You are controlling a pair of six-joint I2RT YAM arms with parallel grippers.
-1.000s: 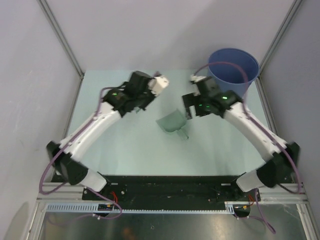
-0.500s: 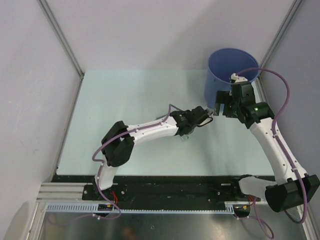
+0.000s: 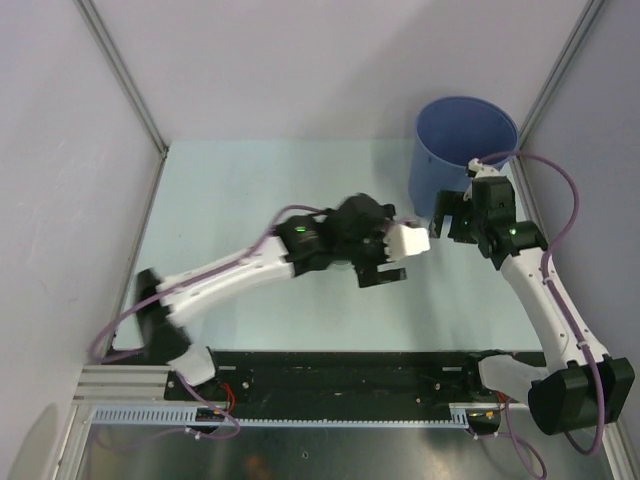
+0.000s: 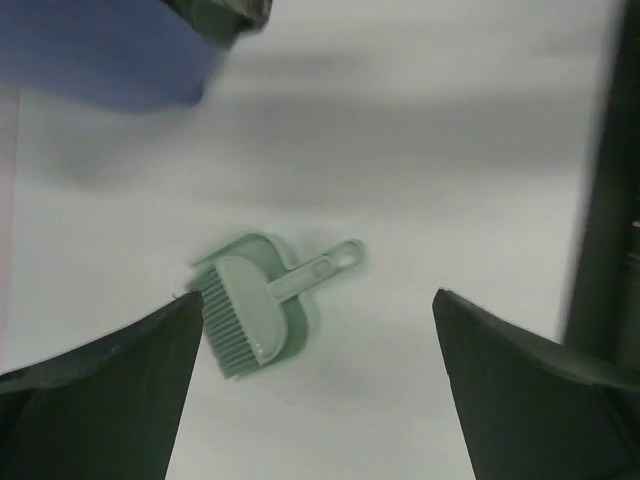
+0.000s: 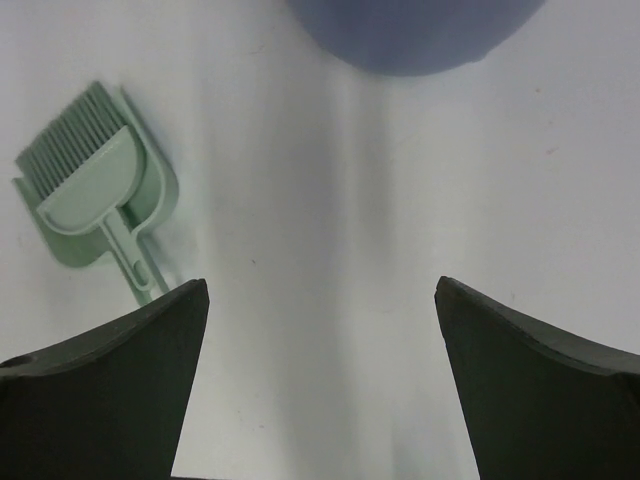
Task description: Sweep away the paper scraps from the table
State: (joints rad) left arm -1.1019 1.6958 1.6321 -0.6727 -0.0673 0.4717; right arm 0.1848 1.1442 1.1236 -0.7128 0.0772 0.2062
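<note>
Table (image 3: 250, 190) | brush (image 4: 245, 315) on dustpan (image 4: 302, 322): wrist views only | left claw (image 4: 317, 298), right claw (image 5: 320, 284): both released

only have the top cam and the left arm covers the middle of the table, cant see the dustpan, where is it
Observer: The left wrist view shows the dustpan lying flat on the table below the open left gripper, not held.
Operator: is the brush with it
Observer: Yes, the brush lies nested on the pan, with the handles lined up.
Operator: right gripper got anything
Observer: No, the right wrist view shows the right gripper with its fingers wide apart and nothing between them.
</note>
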